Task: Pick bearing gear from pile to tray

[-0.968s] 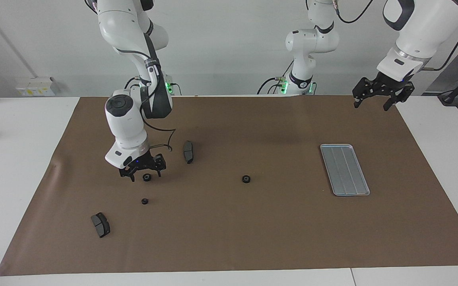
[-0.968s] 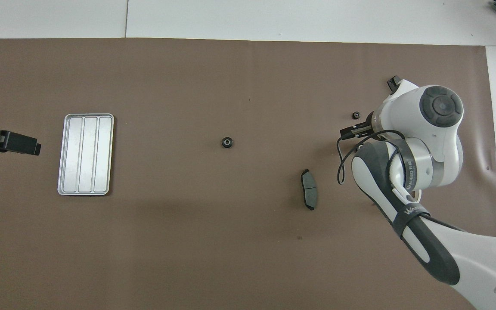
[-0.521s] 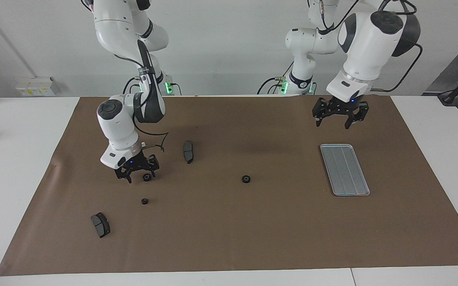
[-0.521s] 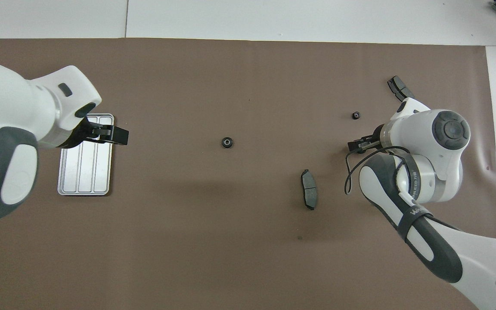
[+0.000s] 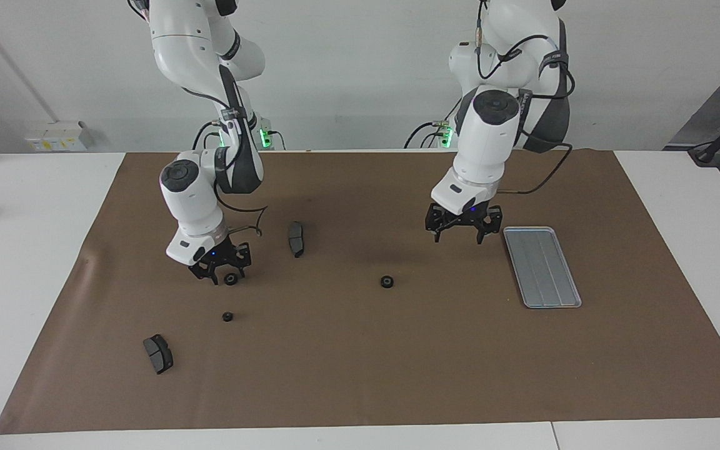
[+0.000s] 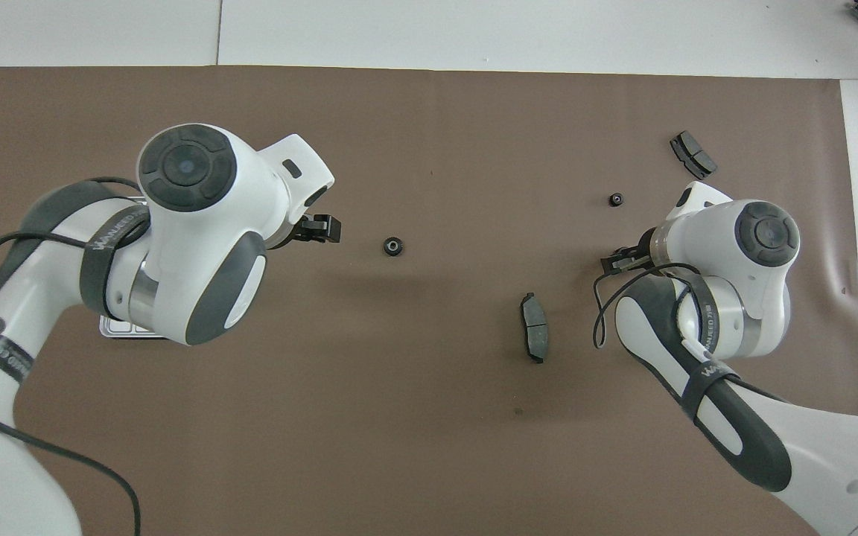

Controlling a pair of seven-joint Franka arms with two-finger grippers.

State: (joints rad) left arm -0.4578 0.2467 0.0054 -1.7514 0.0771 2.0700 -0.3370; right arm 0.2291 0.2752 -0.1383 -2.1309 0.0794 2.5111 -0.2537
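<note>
The left gripper point(image 5: 458, 239) has swung in from past the tray's end of the table and is now hanging over the brown mat point(image 5: 360, 375), off the side of the tray point(image 5: 541, 265) that faces the middle of the table. Its fingers are standing wide apart and are holding nothing. The right gripper point(image 5: 225, 275) has shifted only slightly. It is sitting low at the mat, toward the right arm's end of the table, with a small black gear point(image 5: 230, 279) right at its tips. It is closing but still more than half open, and is not yet gripping that gear.

In the overhead view the right arm's wrist is covering this gear, and the left arm is hiding most of the tray.

A second gear point(image 5: 227, 317) is lying on the mat a little farther from the robots than the first one. A third gear point(image 5: 387, 282) is resting near the middle of the mat, between the two grippers and well apart from both.

One brake pad point(image 5: 296, 239) is lying near the right gripper, toward the middle of the table. Another brake pad point(image 5: 158, 354) is lying farther from the robots, toward the right arm's end.

The tray is sitting flat toward the left arm's end, with no part in it.
</note>
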